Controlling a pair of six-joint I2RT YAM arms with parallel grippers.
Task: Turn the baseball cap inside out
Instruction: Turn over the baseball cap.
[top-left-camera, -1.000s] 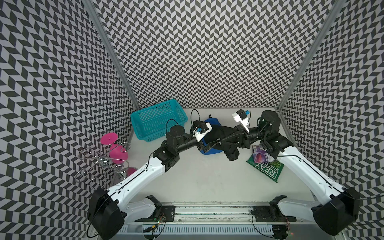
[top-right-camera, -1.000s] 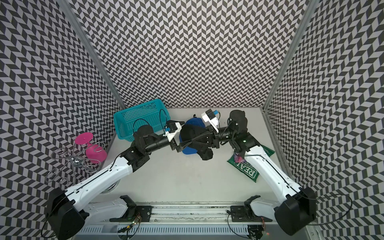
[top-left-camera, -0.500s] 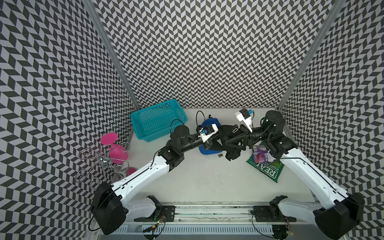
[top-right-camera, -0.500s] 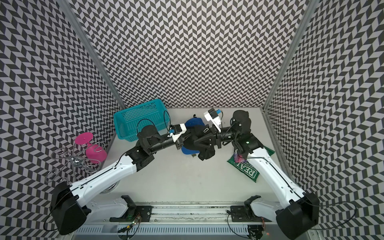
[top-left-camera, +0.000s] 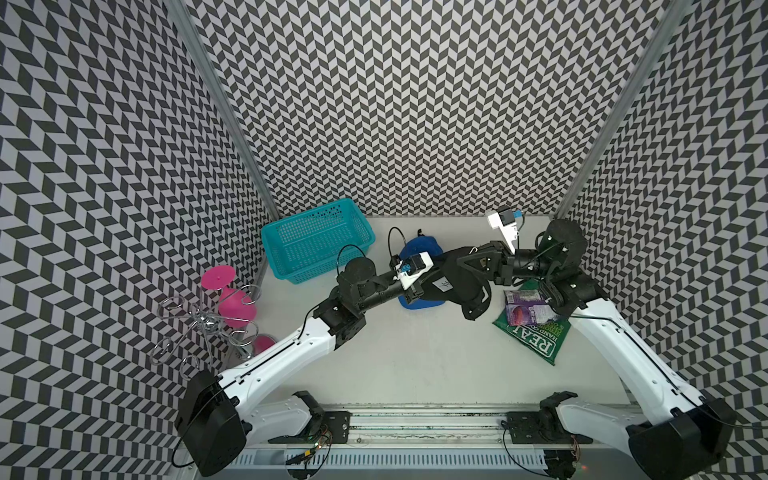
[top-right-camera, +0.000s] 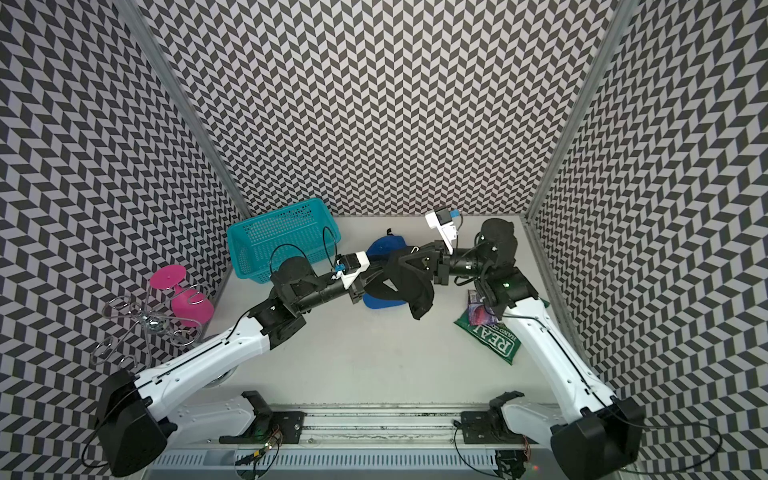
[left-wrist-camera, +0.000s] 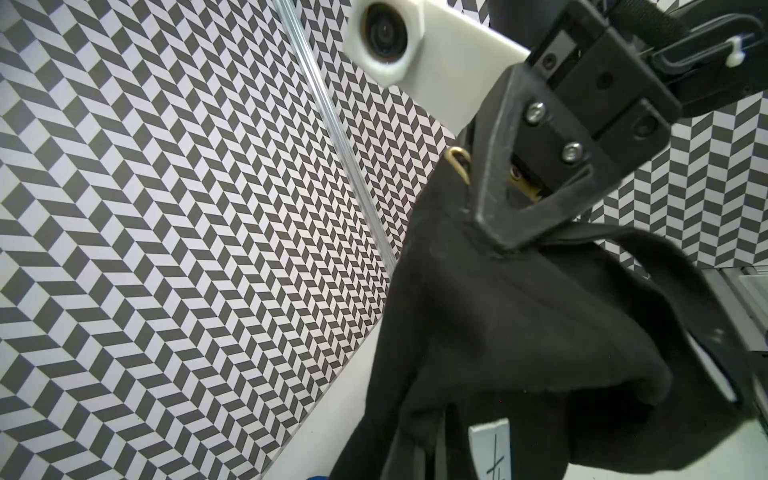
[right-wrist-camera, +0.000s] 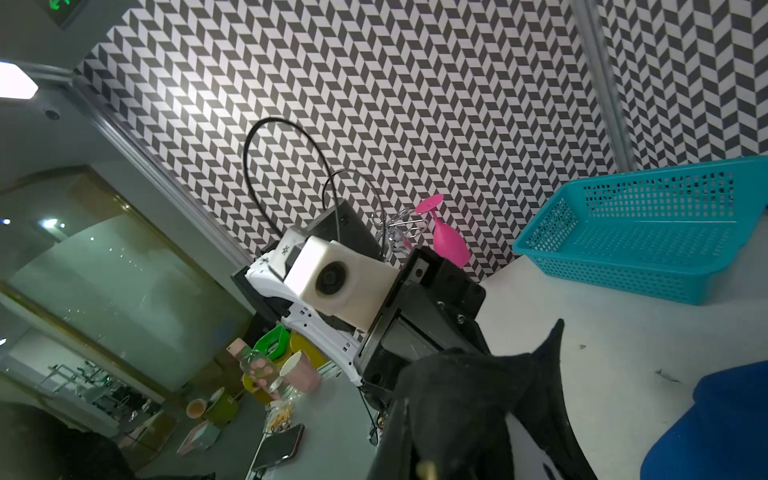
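Above the middle of the pale grey counter (top-left-camera: 395, 357), towards the back wall, found the black fabric baseball cap (top-left-camera: 461, 282) hanging clear of the surface between both arms. Noted right end effector (top-left-camera: 461, 261) clamped on the cap's rear rim, just beside the small brass strap buckle (left-wrist-camera: 458, 164); checked in left wrist view, pressed together on the cloth. Noted left end effector (top-left-camera: 417, 291) closed on the opposite edge, near the white sewn-in tag (top-left-camera: 444, 284); could not see its fingertips under the cloth. Read long axis as running from buckle end, held highest, down to the soft cloth by the strap loop, lowest, pointing at the counter's near side and slightly towards the right arm. Saw crown slack and folded between the two grips. Recorded blue fabric cap (top-left-camera: 417, 248) lying on the counter directly below, teal plastic mesh basket (top-left-camera: 316, 237) well apart on the left arm's side by the back wall, green printed bag (top-left-camera: 536, 336) near the right arm.
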